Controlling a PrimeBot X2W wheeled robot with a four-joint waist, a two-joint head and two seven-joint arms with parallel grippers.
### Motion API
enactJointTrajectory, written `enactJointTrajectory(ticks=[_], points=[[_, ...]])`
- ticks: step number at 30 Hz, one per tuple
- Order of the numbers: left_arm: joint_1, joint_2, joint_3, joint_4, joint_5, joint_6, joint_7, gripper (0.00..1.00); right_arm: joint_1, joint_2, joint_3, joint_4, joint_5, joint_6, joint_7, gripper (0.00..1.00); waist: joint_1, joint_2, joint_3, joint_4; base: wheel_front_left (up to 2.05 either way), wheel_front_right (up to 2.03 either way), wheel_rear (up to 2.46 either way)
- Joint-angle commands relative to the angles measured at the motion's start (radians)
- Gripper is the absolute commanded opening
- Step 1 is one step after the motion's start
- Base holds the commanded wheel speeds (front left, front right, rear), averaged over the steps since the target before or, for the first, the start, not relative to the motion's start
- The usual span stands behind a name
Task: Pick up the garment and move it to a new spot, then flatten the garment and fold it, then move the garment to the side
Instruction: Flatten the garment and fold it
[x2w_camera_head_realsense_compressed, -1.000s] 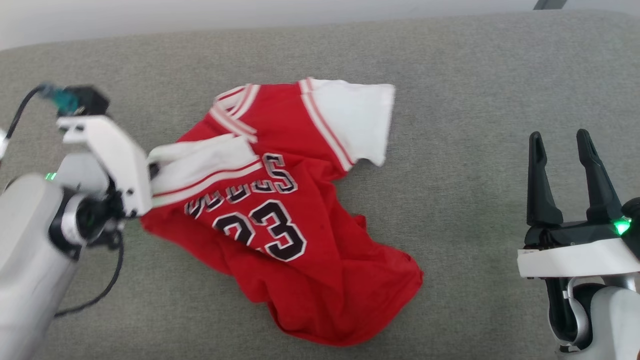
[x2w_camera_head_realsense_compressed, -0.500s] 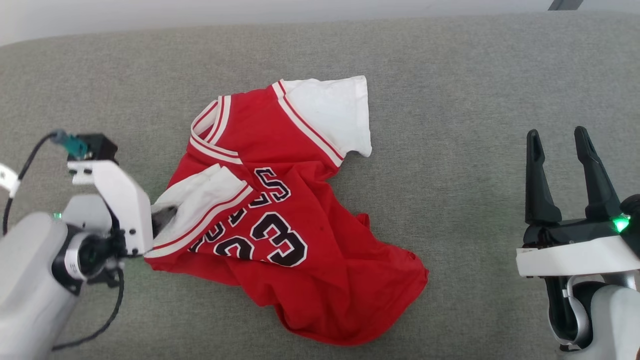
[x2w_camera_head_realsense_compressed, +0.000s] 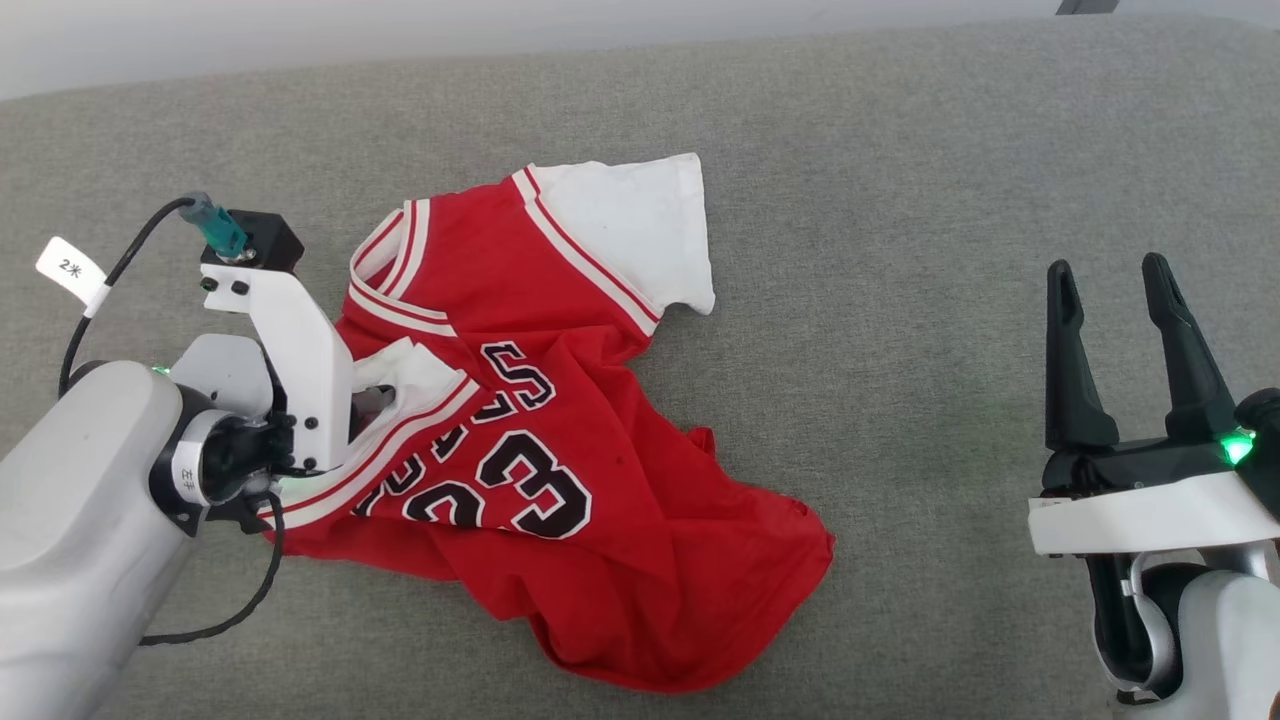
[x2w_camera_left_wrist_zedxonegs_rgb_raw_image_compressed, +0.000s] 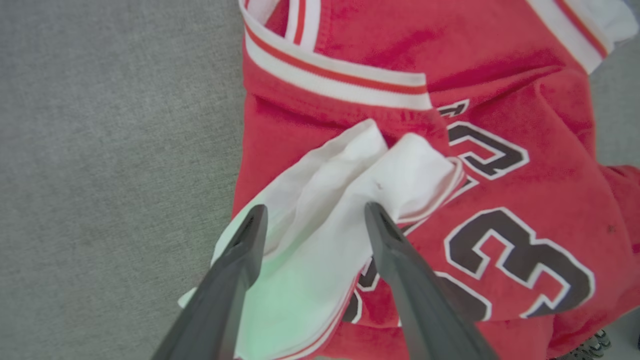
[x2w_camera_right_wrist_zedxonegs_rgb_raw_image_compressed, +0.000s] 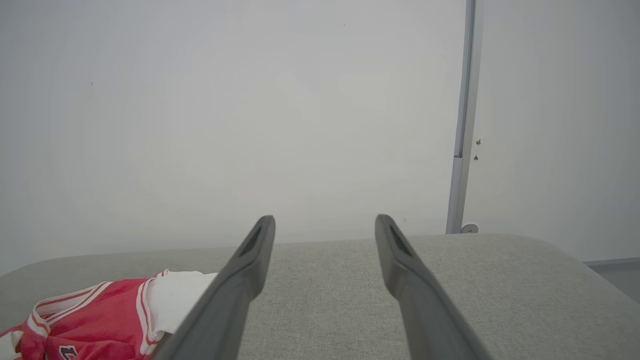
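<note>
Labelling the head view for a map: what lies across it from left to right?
White paper cable tag → black wrist camera box → red jersey shirt with white sleeves → dark two-fingered right gripper.

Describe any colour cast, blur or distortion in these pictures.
Head view: even light, sharp; green lamp glows on the right end effector. Left wrist view: green tint on the garment's white sleeve, by the left end effector. Right wrist view: the grey surface's edge looks bowed.

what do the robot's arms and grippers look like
Pale grey rounded arms. The left arm has a white bracket, a black cable with teal plug and a white tag. The right gripper has two long dark tapered jaws, a white band and a green light.
</note>
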Motion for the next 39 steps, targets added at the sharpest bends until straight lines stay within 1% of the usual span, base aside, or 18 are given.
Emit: enactJointTrajectory(ticks=[1,2,3,4,5,6,9,15,18,22,29,30,36,38,39], points=[[-0.010,-0.009,-0.002,0.015,0.005,-0.007,0.006,1.00,0.004,0.001,0.004,-0.001,0.006,0.000,0.000,1.00,0.0000,0.0000,0.003,-0.004,0.00,0.00,0.00],[-0.009,-0.014,-0.006,0.025,0.003,-0.007,0.008,1.00,0.004,0.001,0.003,-0.001,0.006,0.000,-0.001,1.00,0.0000,0.0000,0.005,-0.006,0.00,0.00,0.00],[-0.012,-0.016,-0.009,0.033,0.006,-0.011,0.006,0.87,0.003,0.001,0.002,-0.002,0.006,0.000,-0.001,1.00,0.0000,0.0000,0.007,-0.008,0.00,0.00,0.00],[-0.014,-0.021,-0.008,0.044,0.003,-0.012,0.003,0.46,0.002,0.001,0.003,-0.002,0.007,0.000,-0.001,1.00,0.0000,0.0000,0.008,-0.010,0.00,0.00,0.00],[-0.015,-0.025,-0.007,0.054,-0.004,-0.013,0.007,0.02,0.001,0.000,0.003,-0.002,0.007,0.000,-0.001,1.00,0.0000,0.0000,0.010,-0.011,0.00,0.00,0.00],[-0.019,-0.027,-0.008,0.060,-0.003,-0.016,0.006,0.00,-0.001,0.000,0.002,-0.002,0.008,0.000,-0.002,1.00,0.0000,0.0000,0.012,-0.013,0.00,0.00,0.00],[-0.029,-0.034,0.000,0.074,-0.007,-0.013,-0.006,0.00,-0.002,-0.001,-0.001,-0.002,0.009,0.000,-0.003,1.00,0.0000,0.0000,0.015,-0.014,0.00,0.00,0.00],[-0.031,-0.026,0.021,0.065,-0.012,-0.007,-0.035,0.00,0.003,0.000,-0.012,-0.003,0.007,0.000,-0.004,1.00,0.0000,0.0000,0.015,-0.010,0.00,0.00,0.00],[-0.018,-0.013,0.035,0.045,-0.015,0.000,-0.056,0.00,0.005,0.001,-0.018,-0.004,0.005,0.000,-0.002,1.00,0.0000,0.0000,0.012,-0.004,0.00,0.00,0.00],[0.006,0.018,0.057,0.011,-0.012,0.019,-0.084,0.00,0.008,0.002,-0.021,-0.006,0.001,0.000,0.000,1.00,0.0000,0.0000,0.009,0.005,0.00,0.00,0.00],[0.076,0.097,0.108,-0.041,-0.023,0.078,-0.126,0.00,0.012,0.005,-0.027,-0.010,0.000,0.000,0.005,1.00,0.0000,0.0000,0.007,0.024,0.00,0.00,0.00],[0.099,0.120,0.119,-0.055,-0.025,0.099,-0.131,0.00,0.012,0.006,-0.029,-0.012,0.000,0.000,0.006,1.00,0.0000,0.0000,0.007,0.030,0.00,0.00,0.00],[0.156,0.184,0.143,-0.096,-0.024,0.164,-0.127,0.00,0.011,0.007,-0.026,-0.016,-0.001,0.000,0.009,1.00,0.0000,0.0000,0.008,0.043,0.00,0.00,0.00],[0.178,0.212,0.142,-0.098,-0.016,0.194,-0.112,0.00,0.011,0.007,-0.026,-0.016,-0.001,0.000,0.011,1.00,0.0000,0.0000,0.010,0.046,0.00,0.00,0.00],[0.184,0.220,0.137,-0.097,-0.010,0.220,-0.094,0.00,0.010,0.007,-0.024,-0.016,-0.001,0.000,0.013,1.00,0.0000,0.0000,0.011,0.046,0.00,0.00,0.00]])
